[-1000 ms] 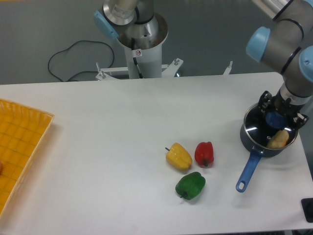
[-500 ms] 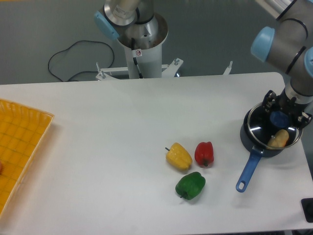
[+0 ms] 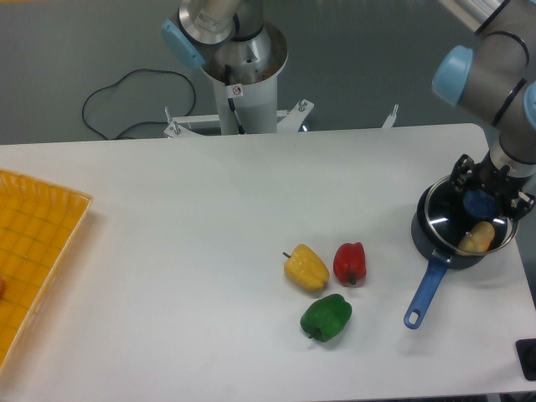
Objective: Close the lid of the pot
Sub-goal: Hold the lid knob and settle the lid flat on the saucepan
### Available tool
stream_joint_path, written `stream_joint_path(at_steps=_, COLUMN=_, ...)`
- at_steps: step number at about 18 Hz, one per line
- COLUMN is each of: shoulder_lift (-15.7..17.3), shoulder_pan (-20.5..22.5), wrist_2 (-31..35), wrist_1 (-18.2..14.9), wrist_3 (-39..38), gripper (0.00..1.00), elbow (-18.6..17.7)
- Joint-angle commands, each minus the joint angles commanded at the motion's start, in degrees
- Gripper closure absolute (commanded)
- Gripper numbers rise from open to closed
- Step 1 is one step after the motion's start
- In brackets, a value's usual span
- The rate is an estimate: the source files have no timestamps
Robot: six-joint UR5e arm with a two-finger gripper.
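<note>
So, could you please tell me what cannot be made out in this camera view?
- Gripper: the fingers straddle the pot lid's blue knob; contact unclear, too small.
- Lid seating on the pot: glass transparent, gripper covers the far rim.
- Pale object inside: identity unclear.
- Orange tray: cut off by the left edge.

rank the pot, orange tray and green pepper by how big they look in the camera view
1. orange tray, though cut off by the frame edge
2. pot, counting its handle
3. green pepper

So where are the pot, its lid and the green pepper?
pot [image 3: 431,239]: fixed camera, front wall by handle.
lid [image 3: 448,219]: fixed camera, glass left of knob.
green pepper [image 3: 326,317]: fixed camera, body centre.
</note>
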Motion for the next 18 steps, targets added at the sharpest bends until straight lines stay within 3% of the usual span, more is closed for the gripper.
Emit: stream_joint_path(at_steps=18, shoulder_lift=0.0, shoulder_pan=-0.1, wrist_2=-0.4, wrist_1=1.7, wrist_3=-0.3, gripper=0.45, elbow=-1.4)
